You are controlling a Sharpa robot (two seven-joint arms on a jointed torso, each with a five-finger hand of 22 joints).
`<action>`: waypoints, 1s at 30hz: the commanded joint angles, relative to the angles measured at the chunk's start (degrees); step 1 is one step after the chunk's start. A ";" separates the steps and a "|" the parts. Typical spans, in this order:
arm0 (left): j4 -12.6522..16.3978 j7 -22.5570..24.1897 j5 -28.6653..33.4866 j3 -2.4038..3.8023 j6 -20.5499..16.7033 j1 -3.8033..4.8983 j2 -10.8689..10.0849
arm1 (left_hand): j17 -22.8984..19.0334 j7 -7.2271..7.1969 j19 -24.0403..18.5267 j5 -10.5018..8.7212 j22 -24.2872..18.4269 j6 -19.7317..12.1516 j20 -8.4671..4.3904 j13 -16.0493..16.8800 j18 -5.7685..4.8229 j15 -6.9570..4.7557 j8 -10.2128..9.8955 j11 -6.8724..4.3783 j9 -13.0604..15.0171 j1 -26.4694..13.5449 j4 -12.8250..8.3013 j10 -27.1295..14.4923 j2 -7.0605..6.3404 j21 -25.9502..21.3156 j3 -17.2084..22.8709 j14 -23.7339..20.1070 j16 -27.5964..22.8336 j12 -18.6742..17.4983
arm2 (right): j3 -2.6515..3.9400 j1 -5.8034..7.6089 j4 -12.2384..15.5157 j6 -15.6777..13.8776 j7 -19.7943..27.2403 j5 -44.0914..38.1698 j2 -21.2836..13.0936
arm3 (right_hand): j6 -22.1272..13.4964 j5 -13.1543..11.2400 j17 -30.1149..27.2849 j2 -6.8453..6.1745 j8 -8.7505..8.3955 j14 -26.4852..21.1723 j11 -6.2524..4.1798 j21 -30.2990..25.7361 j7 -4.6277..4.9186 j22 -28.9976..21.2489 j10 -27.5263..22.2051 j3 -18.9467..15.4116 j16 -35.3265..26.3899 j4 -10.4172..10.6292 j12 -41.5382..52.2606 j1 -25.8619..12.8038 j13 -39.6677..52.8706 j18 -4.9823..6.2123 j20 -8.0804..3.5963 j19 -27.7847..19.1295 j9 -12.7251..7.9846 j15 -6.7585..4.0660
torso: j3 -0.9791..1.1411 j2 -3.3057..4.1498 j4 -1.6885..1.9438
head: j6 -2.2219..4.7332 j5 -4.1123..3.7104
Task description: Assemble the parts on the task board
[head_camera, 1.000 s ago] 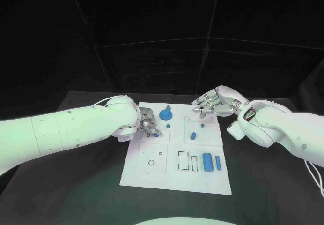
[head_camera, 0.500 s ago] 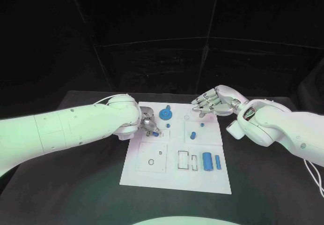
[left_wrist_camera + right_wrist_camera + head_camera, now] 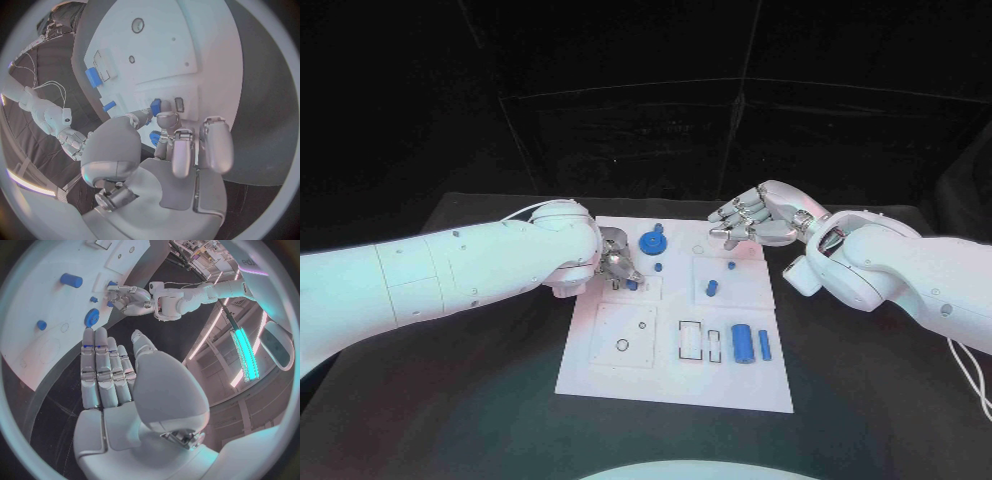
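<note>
- Board (image 3: 678, 350): white plate at table (image 3: 473, 400) centre, long axis running 12 to 6 in the head view.
- Left hand (image 3: 615, 268): over the board's 10 o'clock area, fingers curled down. Left wrist view shows fingertips (image 3: 167, 119) closed around a small blue part (image 3: 155, 106), which is touching the board next to a small rectangular slot (image 3: 179, 104). Reads as gripping that part.
- A second blue piece (image 3: 154, 138) sits just under the same fingers; cannot tell whether it is touched.
- Right hand (image 3: 759, 220): at the board's 1 o'clock corner, raised above it, fingers extended side by side and thumb apart, nothing in the palm (right wrist view (image 3: 109, 375)). Empty, not touching the board.
- Round blue disc (image 3: 655, 244): on the board at 12 o'clock, just beside the left hand.
- Small blue peg (image 3: 658, 267): just at 6 o'clock of the disc.
- Oblong blue part (image 3: 711, 290): near board centre, at 3 o'clock from the left hand; a tiny blue piece (image 3: 730, 266) at its 1 o'clock.
- Blue block (image 3: 741, 341) and thinner blue cylinder (image 3: 764, 345): lying side by side at the board's 4 o'clock, well apart from both hands.
- Two rectangular outlines (image 3: 691, 340) just at 9 o'clock of the block; a small ring mark (image 3: 622, 345) at the board's 8 o'clock.
</note>
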 commanded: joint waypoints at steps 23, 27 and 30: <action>-0.54 -0.42 0.29 -0.02 -0.21 -0.02 0.43 | 15.09 -0.31 0.67 -0.40 1.14 2.16 -0.19 1.00 -0.89 -0.50 -0.62 -0.10 -1.07 -4.76 5.65 1.13 -0.70 0.78 -11.53 5.84 0.19 1.19 | 0.03 0.12 0.02 0.43 0.37 -0.07 0.11 | -0.62 0.32 -0.07 -0.01 -0.22 -0.33 0.21 -0.88 -0.03 -0.35 -0.86 -0.87 -0.68 0.18 -0.42 -0.87 -0.09 0.18 0.57 -0.11 -0.01 0.34 | 0.02 -0.11 -0.08 | -0.24 -0.09; -0.40 -0.37 0.29 -0.02 -0.50 -0.02 0.31 | 15.09 -0.38 0.74 -0.42 1.36 2.29 -0.26 1.09 -0.92 -0.54 -0.64 -0.16 -1.22 -4.69 6.77 1.21 -0.55 0.87 -14.22 5.84 0.19 1.28 | 0.03 0.11 -0.02 0.47 0.37 -0.07 0.13 | -0.66 0.32 -0.07 0.01 -0.22 -0.35 0.24 -0.96 -0.01 -0.39 -0.91 -0.96 -0.73 0.23 -0.42 -0.96 -0.08 0.18 0.60 -0.11 -0.01 0.36 | 0.02 -0.12 -0.09 | -0.21 -0.12; -0.19 -0.31 0.29 -0.01 -0.74 -0.02 0.11 | 15.09 -0.41 0.76 -0.45 1.43 2.37 -0.28 1.11 -0.94 -0.58 -0.65 -0.18 -1.30 -4.62 7.44 1.25 -0.56 0.88 -15.92 5.84 0.19 1.31 | 0.03 0.11 -0.05 0.51 0.36 -0.07 0.15 | -0.69 0.33 -0.07 0.04 -0.22 -0.38 0.26 -1.03 0.01 -0.44 -0.95 -1.04 -0.78 0.27 -0.43 -1.06 -0.08 0.18 0.62 -0.11 -0.01 0.39 | 0.02 -0.14 -0.11 | -0.28 -0.14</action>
